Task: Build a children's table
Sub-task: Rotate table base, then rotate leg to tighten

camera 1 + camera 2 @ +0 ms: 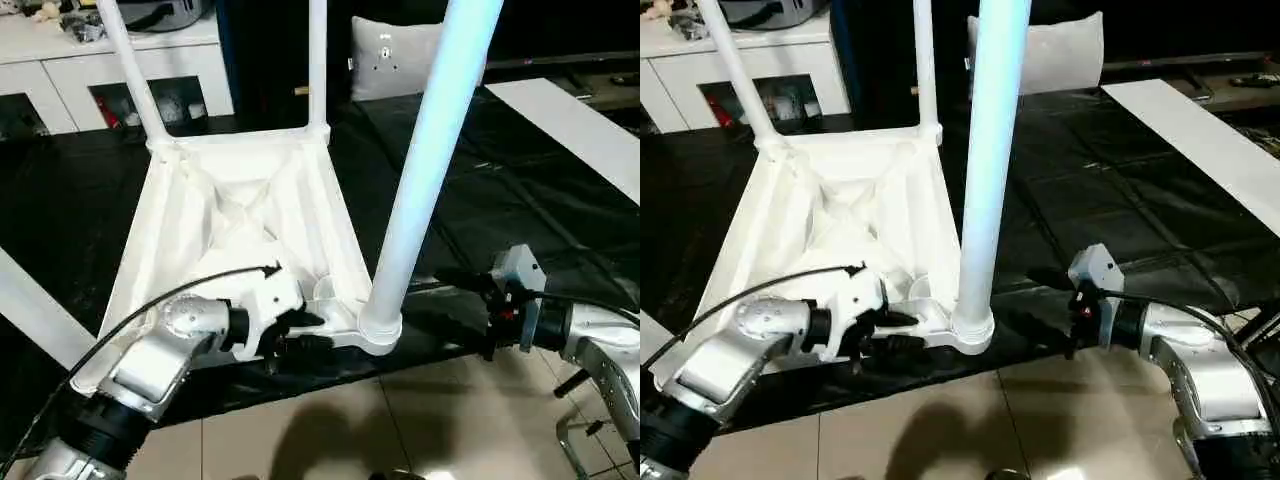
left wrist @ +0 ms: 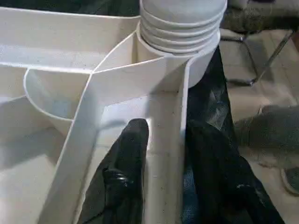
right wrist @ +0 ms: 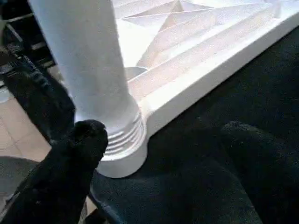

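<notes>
black mat (image 1: pixel 520 190), left hand (image 2: pixel 163 186) pinching table (image 1: pixel 240 200) rim

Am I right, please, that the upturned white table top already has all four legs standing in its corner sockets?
Yes: four legs stand in the table top, two at the far corners and two at the near corners. The head views show a leg rising from the near left corner.

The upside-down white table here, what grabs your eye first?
The table top lies ribbed side up on a black mat, four legs rising from its corners; the near right leg towers closest. The left claw straddles the top's near rim beside that leg's socket, while the right claw waits open alongside.
</notes>
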Controlling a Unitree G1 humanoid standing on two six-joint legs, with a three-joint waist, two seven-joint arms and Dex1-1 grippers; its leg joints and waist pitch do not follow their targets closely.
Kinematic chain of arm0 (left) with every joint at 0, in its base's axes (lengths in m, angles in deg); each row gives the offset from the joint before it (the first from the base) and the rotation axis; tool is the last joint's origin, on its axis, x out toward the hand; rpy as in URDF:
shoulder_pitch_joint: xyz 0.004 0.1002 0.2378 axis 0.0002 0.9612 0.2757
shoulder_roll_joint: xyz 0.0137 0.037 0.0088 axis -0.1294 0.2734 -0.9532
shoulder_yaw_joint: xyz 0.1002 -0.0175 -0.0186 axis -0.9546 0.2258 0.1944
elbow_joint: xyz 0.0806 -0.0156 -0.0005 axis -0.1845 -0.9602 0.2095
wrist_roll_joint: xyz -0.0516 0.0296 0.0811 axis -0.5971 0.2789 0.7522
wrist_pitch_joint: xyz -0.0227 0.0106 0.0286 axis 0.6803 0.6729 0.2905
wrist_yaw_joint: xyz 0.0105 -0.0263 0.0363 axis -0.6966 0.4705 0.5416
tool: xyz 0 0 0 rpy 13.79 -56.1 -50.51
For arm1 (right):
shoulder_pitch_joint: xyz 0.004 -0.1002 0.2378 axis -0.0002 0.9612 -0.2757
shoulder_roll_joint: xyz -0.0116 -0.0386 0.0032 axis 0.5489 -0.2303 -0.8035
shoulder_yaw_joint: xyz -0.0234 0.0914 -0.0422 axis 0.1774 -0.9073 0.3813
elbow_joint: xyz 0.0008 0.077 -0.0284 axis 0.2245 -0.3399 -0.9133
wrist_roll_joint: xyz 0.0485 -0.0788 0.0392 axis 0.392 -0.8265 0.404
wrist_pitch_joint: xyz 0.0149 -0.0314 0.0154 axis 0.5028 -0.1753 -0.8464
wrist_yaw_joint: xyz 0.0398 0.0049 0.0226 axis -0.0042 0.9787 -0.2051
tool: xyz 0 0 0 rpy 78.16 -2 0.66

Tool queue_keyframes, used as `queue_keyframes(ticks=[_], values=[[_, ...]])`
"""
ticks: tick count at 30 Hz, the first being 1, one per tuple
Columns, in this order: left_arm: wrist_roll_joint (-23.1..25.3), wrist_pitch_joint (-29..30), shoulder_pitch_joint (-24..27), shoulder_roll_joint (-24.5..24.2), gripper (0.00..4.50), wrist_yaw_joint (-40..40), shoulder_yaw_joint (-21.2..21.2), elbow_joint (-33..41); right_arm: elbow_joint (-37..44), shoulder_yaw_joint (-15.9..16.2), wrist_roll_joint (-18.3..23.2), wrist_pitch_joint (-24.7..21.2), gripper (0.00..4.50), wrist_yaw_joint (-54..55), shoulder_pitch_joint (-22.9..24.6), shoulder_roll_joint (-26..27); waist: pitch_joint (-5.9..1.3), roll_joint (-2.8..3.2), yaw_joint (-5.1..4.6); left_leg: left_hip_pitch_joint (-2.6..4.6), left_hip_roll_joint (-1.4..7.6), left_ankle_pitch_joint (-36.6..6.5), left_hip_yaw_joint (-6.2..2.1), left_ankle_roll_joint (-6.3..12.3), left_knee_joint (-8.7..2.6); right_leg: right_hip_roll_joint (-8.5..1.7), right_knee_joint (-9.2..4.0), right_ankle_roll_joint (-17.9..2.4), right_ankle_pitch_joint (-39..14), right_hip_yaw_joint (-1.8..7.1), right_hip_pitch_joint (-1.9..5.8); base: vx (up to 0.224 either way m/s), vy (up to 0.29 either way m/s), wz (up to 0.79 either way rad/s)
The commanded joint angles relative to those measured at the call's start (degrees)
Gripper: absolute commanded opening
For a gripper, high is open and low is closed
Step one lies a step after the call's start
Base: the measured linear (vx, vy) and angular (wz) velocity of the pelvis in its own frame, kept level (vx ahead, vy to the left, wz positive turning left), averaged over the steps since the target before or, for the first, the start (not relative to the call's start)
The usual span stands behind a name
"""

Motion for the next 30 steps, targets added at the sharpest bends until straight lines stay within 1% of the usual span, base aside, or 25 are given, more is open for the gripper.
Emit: queue_keyframes(ticks=[1, 2, 3, 4, 6, 7, 8, 9, 11, 12, 13, 14, 15, 16, 17, 18, 19, 20, 21, 23, 25, 27, 28, 29, 30], values=[[1.33, -0.72, -0.51, -0.72, 1.19, -0.85, -1.31, -1.61, 1.04, 0.31, 0.98, -0.48, 4.5, -0.88, -0.65, -0.79, -3.05, -0.76, 0.2, -0.15, 2.53, -15.48, -1.27, 4.15, -4.24, -3.36, -5.81, -4.52, -32.8, 2.46, 2.54, 0.0, 0.0, 0.0], [1.41, -0.85, -0.56, -0.82, 1.19, -1.15, -1.45, -1.74, 1.1, 0.29, 1.06, -0.57, 4.5, -0.99, -0.65, -0.89, -3.04, -0.78, 0.19, -0.13, 2.52, -15.62, -1.28, 4.07, -4.24, -3.38, -5.83, -4.44, -32.97, 2.44, 2.54, 0.0, 0.0, 0.0], [1.63, -1.0, -0.64, -0.87, 0.91, -1.29, -1.4, -1.96, 1.03, 0.25, 1.0, -0.45, 4.5, -1.09, -0.79, -1.03, -3.06, -0.69, 0.19, -0.13, 2.53, -15.67, -1.29, 3.94, -4.23, -3.42, -5.81, -4.41, -32.99, 2.45, 2.57, 0.0, 0.0, 0.0], [1.79, -1.09, -0.71, -0.88, 0.8, -1.31, -1.3, -2.12, 0.97, 0.24, 0.9, -0.29, 4.5, -1.15, -0.91, -1.12, -3.02, -0.74, 0.16, -0.16, 2.5, -15.82, -1.29, 3.86, -4.23, -3.39, -5.85, -4.34, -33.31, 2.41, 2.55, 0.0, 0.0, 0.0], [1.82, -1.57, -1.03, -0.92, 0.74, -1.59, -1.09, -2.78, 1.19, 0.51, 0.24, 0.65, 4.5, -1.43, -1.44, -1.17, -2.98, -0.63, 0.09, -0.09, 2.41, -16.33, -1.32, 3.66, -4.18, -3.41, -5.99, -4.0, -34.35, 2.28, 2.52, 0.0, 0.0, 0.0], [1.82, -1.57, -1.03, -0.92, 0.69, -1.59, -1.09, -2.78, 1.19, 0.51, 0.24, 0.65, 4.5, -1.43, -1.44, -1.17, -2.99, -0.68, 0.07, -0.1, 2.37, -16.39, -1.32, 3.65, -4.16, -3.42, -6.07, -3.84, -34.63, 2.26, 2.51, 0.0, 0.0, 0.0], [1.77, -1.79, -1.15, -0.92, 0.59, -1.75, -1.06, -3.03, 1.23, 0.58, 0.44, 0.45, 4.5, -1.68, -1.66, -1.05, -2.97, -0.66, 0.06, -0.05, 2.35, -16.66, -1.33, 3.57, -4.13, -3.43, -6.13, -3.63, -35.21, 2.25, 2.44, 0.0, 0.0, 0.0], [1.55, -2.48, -1.37, -0.95, 0.36, -2.46, -1.09, -3.62, 1.11, 0.72, 1.81, -0.93, 4.5, -2.46, -2.45, -0.64, -2.97, -0.69, 0.04, -0.02, 2.3, -16.76, -1.33, 3.64, -4.09, -3.41, -6.2, -3.57, -35.41, 2.2, 2.45, 0.0, 0.0, 0.0], [1.21, -2.77, -1.41, -1.09, 0.3, -3.46, -1.16, -3.99, -0.67, 0.75, 3.26, -1.34, 4.22, -3.49, -4.02, 0.35, -2.99, -0.65, -0.02, -0.03, 2.31, -16.85, -1.41, 3.71, -4.11, -3.41, -6.13, -3.48, -35.6, 2.13, 2.43, 0.0, 0.0, 0.0], [1.15, -2.8, -1.4, -1.14, 0.14, -3.75, -1.19, -4.08, -1.3, 0.78, 3.81, -1.4, 4.15, -3.97, -4.48, 0.61, -2.98, -0.66, -0.11, -0.07, 2.33, -17.02, -1.46, 3.68, -4.14, -3.42, -6.1, -3.59, -35.65, 2.08, 2.46, 0.0, 0.0, 0.0], [1.13, -2.84, -1.44, -1.36, 0.14, -4.52, -1.5, -4.23, -2.3, 1.38, 3.7, -0.86, 4.15, -5.13, -5.21, 0.56, -3.0, -0.93, -0.14, 0.11, 2.34, -17.5, -1.37, 3.66, -3.99, -3.5, -6.29, -3.56, -36.37, 2.07, 2.29, 0.0, 0.0, 0.0], [1.13, -2.84, -1.44, -1.36, 0.05, -4.52, -1.5, -4.23, -2.3, 1.38, 3.7, -0.86, 4.12, -5.13, -5.21, 0.56, -3.0, -0.78, -0.09, 0.09, 2.35, -17.21, -1.4, 3.62, -4.0, -3.54, -6.16, -3.69, -36.08, 2.16, 2.35, 0.0, 0.0, 0.0], [1.28, -3.57, -1.69, -2.13, 0.01, -7.22, -2.51, -4.74, -3.85, 2.99, 3.66, -0.72, 4.03, -8.23, -6.96, 0.34, -3.15, -0.99, 0.03, 0.01, 2.49, -16.25, -1.37, 3.78, -4.1, -3.52, -5.97, -4.21, -34.31, 2.34, 2.44, 0.0, 0.0, 0.0], [1.28, -3.57, -1.69, -2.13, 0.0, -7.22, -2.51, -4.74, -3.85, 2.99, 3.66, -0.72, 3.89, -8.23, -6.96, 0.34, -3.26, -1.08, 0.04, -0.11, 2.48, -15.89, -1.43, 3.96, -4.09, -3.51, -5.67, -4.7, -33.36, 2.3, 2.57, 0.0, 0.0, 0.0], [1.4, -4.03, -1.79, -2.52, 0.0, -8.43, -2.97, -4.92, -4.3, 3.62, 3.73, -0.87, 3.79, -9.49, -7.65, 0.25, -3.32, -0.87, 0.07, -0.35, 2.6, -15.11, -1.49, 4.27, -4.22, -3.52, -5.32, -5.37, -31.69, 2.38, 2.76, 0.0, 0.0, 0.0], [1.65, -4.51, -1.9, -2.91, 0.0, -9.33, -3.4, -5.05, -4.57, 4.14, 3.82, -0.97, 3.73, -10.59, -8.18, 0.18, -3.29, -0.85, 0.07, -0.32, 2.61, -14.89, -1.39, 4.45, -4.19, -3.51, -5.44, -5.46, -31.32, 2.45, 2.7, 0.0, 0.0, 0.0], [2.26, -5.74, -2.58, -3.18, 0.0, -10.36, -3.99, -5.89, -5.99, 5.38, 3.44, -0.9, 3.73, -12.72, -9.9, 0.27, -3.49, -1.14, 0.25, -0.32, 2.72, -12.93, -1.27, 4.77, -4.13, -3.58, -4.93, -6.7, -28.61, 2.64, 2.85, 0.0, 0.0, 0.0], [2.26, -5.74, -2.58, -3.18, 0.0, -10.36, -3.99, -5.89, -5.99, 5.38, 3.44, -0.9, 3.68, -12.72, -9.9, 0.27, -3.49, -1.14, 0.25, -0.32, 2.72, -12.93, -1.27, 4.77, -4.13, -3.58, -4.93, -6.7, -28.61, 2.64, 2.85, 0.0, 0.0, 0.0], [2.42, -6.15, -2.93, -3.18, 0.0, -10.7, -4.15, -6.27, -6.68, 5.86, 3.3, -0.88, 3.44, -13.52, -10.64, 0.39, -3.51, -0.93, 0.52, -0.24, 2.85, -11.79, -1.09, 5.06, -4.08, -3.53, -4.65, -7.95, -26.53, 2.73, 2.82, 0.0, 0.0, 0.0], [2.86, -6.95, -3.89, -3.08, 0.0, -11.68, -4.44, -7.15, -8.85, 8.03, 2.5, -1.2, 3.32, -16.19, -12.58, 0.43, -3.55, -0.95, 0.74, -0.29, 2.97, -11.19, -1.08, 4.98, -4.07, -3.59, -4.36, -8.71, -25.29, 2.77, 2.98, 0.0, 0.0, 0.0], [3.04, -7.15, -4.14, -3.06, 0.0, -11.78, -4.51, -7.39, -9.61, 8.78, 1.98, -1.12, 3.15, -16.69, -13.14, 0.49, -3.53, -0.79, 1.03, -0.11, 3.04, -11.44, -0.98, 4.66, -4.06, -3.6, -4.35, -9.16, -25.17, 2.81, 2.89, 0.0, 0.0, 0.0], [3.5, -7.78, -4.83, -2.85, 0.0, -12.14, -4.73, -8.25, -12.04, 10.35, 0.92, -0.52, 2.86, -17.89, -14.83, 1.25, -3.52, -0.94, 1.35, -0.02, 3.04, -12.05, -0.95, 4.03, -4.12, -3.63, -4.34, -9.34, -25.39, 2.82, 2.92, 0.0, 0.0, 0.0], [3.57, -7.84, -4.99, -2.77, 0.0, -12.14, -4.75, -8.45, -12.28, 10.57, 1.02, -0.69, 2.86, -18.18, -15.14, 1.51, -3.52, -0.92, 1.44, -0.01, 3.05, -12.14, -0.94, 3.92, -4.12, -3.67, -4.33, -9.28, -25.46, 2.86, 2.95, 0.0, 0.0, 0.0], [3.61, -7.92, -5.16, -2.66, 0.0, -12.15, -4.77, -8.69, -12.6, 10.84, 1.07, -0.81, 2.8, -18.47, -15.5, 1.77, -3.57, -1.01, 1.58, 0.04, 3.12, -11.9, -0.99, 3.76, -4.14, -3.73, -4.22, -9.27, -25.06, 2.92, 3.01, 0.0, 0.0, 0.0], [3.63, -7.99, -5.29, -2.56, 0.0, -12.18, -4.79, -8.89, -12.91, 11.07, 1.09, -0.87, 2.7, -18.68, -15.81, 1.98, -3.54, -0.96, 1.6, 0.01, 3.1, -12.07, -0.99, 3.73, -4.17, -3.7, -4.23, -9.33, -25.13, 2.88, 3.04, 0.0, 0.0, 0.0]])
